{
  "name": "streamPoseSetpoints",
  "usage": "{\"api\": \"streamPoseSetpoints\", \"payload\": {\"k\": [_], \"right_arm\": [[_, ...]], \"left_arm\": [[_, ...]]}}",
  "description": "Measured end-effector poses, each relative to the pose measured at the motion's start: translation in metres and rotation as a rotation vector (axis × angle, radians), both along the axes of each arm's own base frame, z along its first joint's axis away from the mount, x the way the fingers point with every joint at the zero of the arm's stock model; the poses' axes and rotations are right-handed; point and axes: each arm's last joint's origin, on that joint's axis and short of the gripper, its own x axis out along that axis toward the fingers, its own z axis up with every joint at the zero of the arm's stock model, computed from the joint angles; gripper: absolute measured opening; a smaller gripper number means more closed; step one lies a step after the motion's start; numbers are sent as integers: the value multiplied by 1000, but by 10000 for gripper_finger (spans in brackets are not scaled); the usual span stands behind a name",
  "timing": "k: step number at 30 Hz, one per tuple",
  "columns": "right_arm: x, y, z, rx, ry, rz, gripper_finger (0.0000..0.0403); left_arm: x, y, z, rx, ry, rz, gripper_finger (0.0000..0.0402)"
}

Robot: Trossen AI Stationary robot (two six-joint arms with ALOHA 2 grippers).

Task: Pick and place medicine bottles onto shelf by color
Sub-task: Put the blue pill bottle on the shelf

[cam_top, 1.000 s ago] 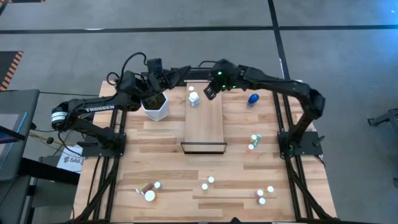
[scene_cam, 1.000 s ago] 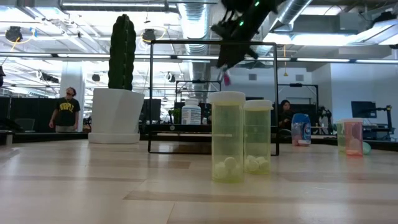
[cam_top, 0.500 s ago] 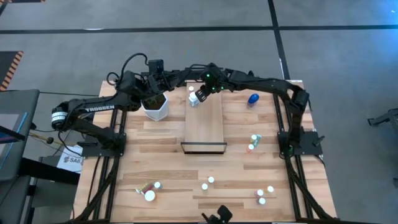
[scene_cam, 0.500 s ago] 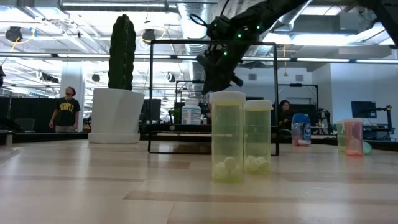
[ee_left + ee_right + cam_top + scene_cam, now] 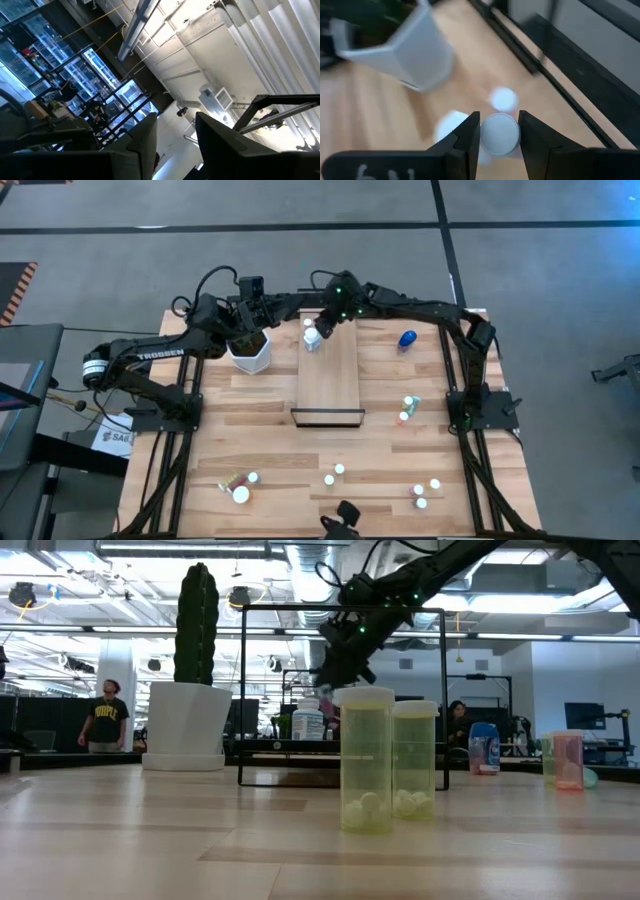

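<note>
My right gripper (image 5: pixel 320 330) hangs over the far end of the light-wood shelf (image 5: pixel 330 380), shut on a small white-capped bottle (image 5: pixel 498 134). Its body is hidden under the cap. Two other white-capped bottles (image 5: pixel 308 325) (image 5: pixel 312 342) stand on that end of the shelf, just below the gripper; one shows in the low view (image 5: pixel 307 722). My left gripper (image 5: pixel 255 305) is open and empty above the cactus pot (image 5: pixel 250 355), pointing up at the ceiling. My right gripper pinches the bottle's round white cap (image 5: pixel 506 141) between its two fingers (image 5: pixel 470 132), one on each side. The fingers come from above, slanting down toward the shelf's far end. The bottle hangs upright below them, above the shelf.
A blue bottle (image 5: pixel 407 338) stands right of the shelf. Two bottles (image 5: pixel 406 410) stand farther toward the near edge. Several more are spread along the near edge (image 5: pixel 240 488) (image 5: pixel 334 474) (image 5: pixel 426 492). In the low view two yellow-green bottles (image 5: pixel 367 760) stand close up.
My right gripper has carried the bottle toward the table's left, along the shelf's far end, and has come down to the two bottles standing there. It has stayed shut on the bottle.
</note>
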Motion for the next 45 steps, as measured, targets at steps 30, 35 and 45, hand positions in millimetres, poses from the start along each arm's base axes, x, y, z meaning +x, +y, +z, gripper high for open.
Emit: {"api": "streamPoseSetpoints", "payload": {"k": [30,35,45], "right_arm": [[-17,-22,3,44,-97,243,131],[-27,-7,13,50,-23,297,131],[-91,31,97,-68,-88,324,131]], "left_arm": [[0,1,0,9,0,14,120],[0,1,0,6,0,11,120],[0,1,0,27,2,21,120]]}}
